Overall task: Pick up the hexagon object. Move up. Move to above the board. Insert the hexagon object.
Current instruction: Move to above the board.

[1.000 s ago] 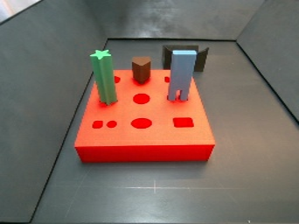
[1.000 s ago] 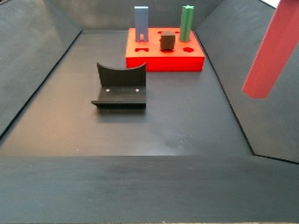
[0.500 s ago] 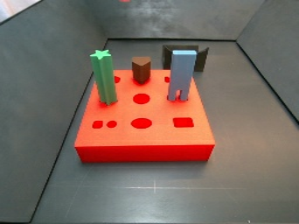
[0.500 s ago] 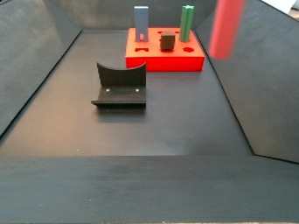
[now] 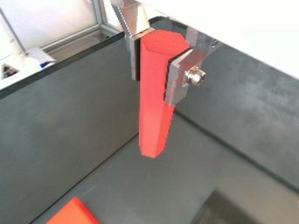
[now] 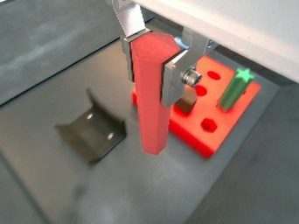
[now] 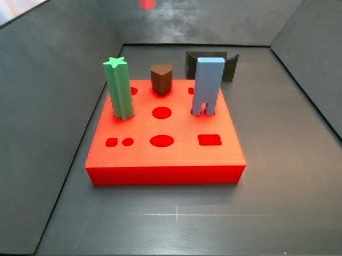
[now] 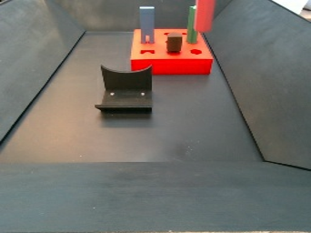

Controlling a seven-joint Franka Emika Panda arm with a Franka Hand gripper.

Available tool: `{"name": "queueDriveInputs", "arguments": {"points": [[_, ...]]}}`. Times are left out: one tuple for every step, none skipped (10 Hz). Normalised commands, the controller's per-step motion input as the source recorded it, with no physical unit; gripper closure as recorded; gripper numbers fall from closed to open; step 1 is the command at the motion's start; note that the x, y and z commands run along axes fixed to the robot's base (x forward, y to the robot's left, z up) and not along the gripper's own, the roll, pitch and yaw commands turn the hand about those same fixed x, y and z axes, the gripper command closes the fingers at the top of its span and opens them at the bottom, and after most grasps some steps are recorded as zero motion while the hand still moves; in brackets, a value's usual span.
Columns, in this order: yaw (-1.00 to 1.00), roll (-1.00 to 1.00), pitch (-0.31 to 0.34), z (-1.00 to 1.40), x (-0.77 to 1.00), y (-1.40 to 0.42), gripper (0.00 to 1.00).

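Note:
My gripper is shut on the hexagon object, a long salmon-red prism that hangs upright from the jaws in both wrist views. In a side view only its lower end shows, high above the far right of the board. In a side view a small red tip shows at the top edge, beyond the board. The gripper itself is out of both side views. The board lies below and beside the bar.
On the board stand a green star-topped peg, a short dark brown peg and a blue piece. The dark fixture stands on the floor in front of the board. Dark walls enclose the floor.
The hexagon object has moved with the gripper away from the near right wall toward the board. It now shows smaller, with only its end in the side views.

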Motion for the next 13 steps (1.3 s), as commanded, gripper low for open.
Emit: {"name": "queueDriveInputs", "arguments": {"points": [[-0.03, -0.02, 0.041, 0.07, 0.21, -1.00, 1.00], [-0.01, -0.03, 0.060, 0.07, 0.22, -1.00, 1.00], [0.00, 0.00, 0.077, 0.07, 0.23, -1.00, 1.00], [0.00, 0.00, 0.090, 0.07, 0.24, -1.00, 1.00], [0.00, -0.01, 0.105, 0.07, 0.25, -1.00, 1.00], [0.01, 0.00, 0.114, 0.08, 0.26, -1.00, 1.00], [0.01, 0.00, 0.117, 0.08, 0.27, -1.00, 1.00], [0.01, 0.01, 0.120, 0.08, 0.29, -1.00, 1.00], [0.01, 0.01, 0.128, 0.09, 0.30, -1.00, 1.00], [0.01, 0.01, 0.134, 0.08, 0.26, -0.72, 1.00], [0.01, 0.01, 0.126, 0.06, 0.22, -0.56, 1.00], [0.01, 0.02, 0.118, 0.05, 0.14, -0.31, 1.00], [0.01, 0.02, 0.099, 0.04, 0.10, -0.19, 1.00]]}}
